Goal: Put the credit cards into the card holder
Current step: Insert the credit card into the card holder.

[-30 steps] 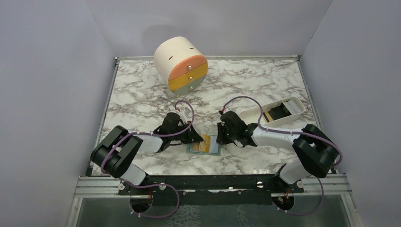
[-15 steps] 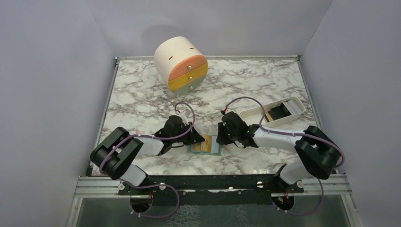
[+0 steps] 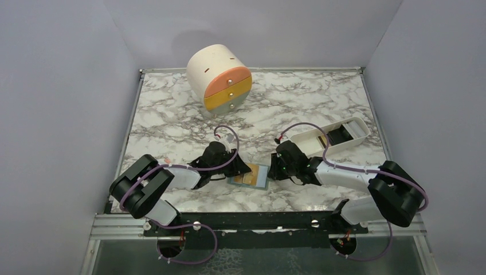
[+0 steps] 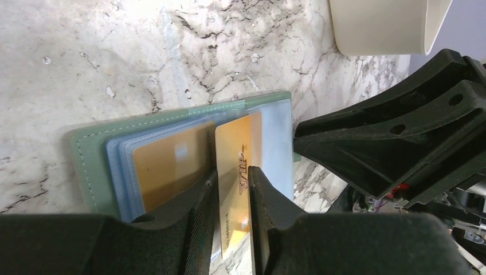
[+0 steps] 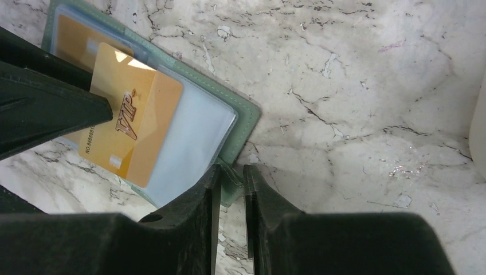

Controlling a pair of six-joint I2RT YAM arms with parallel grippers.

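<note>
The card holder (image 3: 261,176) is lying open and flat at 6 o'clock on the marble table (image 3: 172,120), between the two grippers. The gold VIP card (image 5: 129,123) is resting face up on it, with one side lying under the clear sleeve (image 5: 195,137). The left wrist view is showing most plainly a second gold card (image 4: 169,172) seated in a slot just beside the first. From above, the two are blurring into one gold patch.

The left gripper (image 3: 243,170) is sitting at the holder's 9 o'clock. Its own camera is showing the jaws a slit apart over the VIP card. The card's face is running on beneath a finger, so nothing is being clamped.

The right gripper (image 5: 231,169) is sitting at 3 o'clock. Only its own camera is showing the holder's green corner lying in its narrow slit, and I cannot tell whether that corner is being nipped.

Farther out, a white tray (image 3: 312,138) with tan and black cards (image 3: 335,136) is lying at 2 o'clock. A cream drawer cylinder (image 3: 219,77) is standing at 11 o'clock.
</note>
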